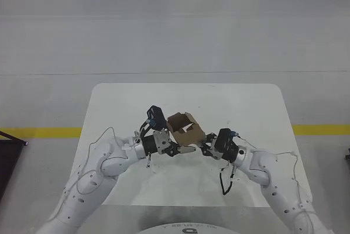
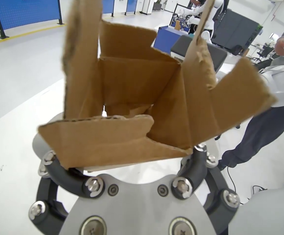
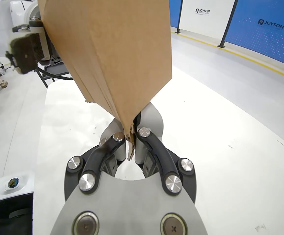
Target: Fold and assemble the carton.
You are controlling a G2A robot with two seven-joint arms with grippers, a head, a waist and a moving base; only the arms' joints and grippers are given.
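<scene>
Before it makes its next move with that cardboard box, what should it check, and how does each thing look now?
1. Right fingers gripping the carton: ok, shut on its lower corner.
2. Left fingers gripping too: not ok, spread wide on either side of the near flap.
3. Carton clear of the table: ok, held up between both arms.
4. Outer flaps folded in: not ok, they stand out loose.
5. Far end closed: cannot tell; something is folded across it, but a gap shows light.
</scene>
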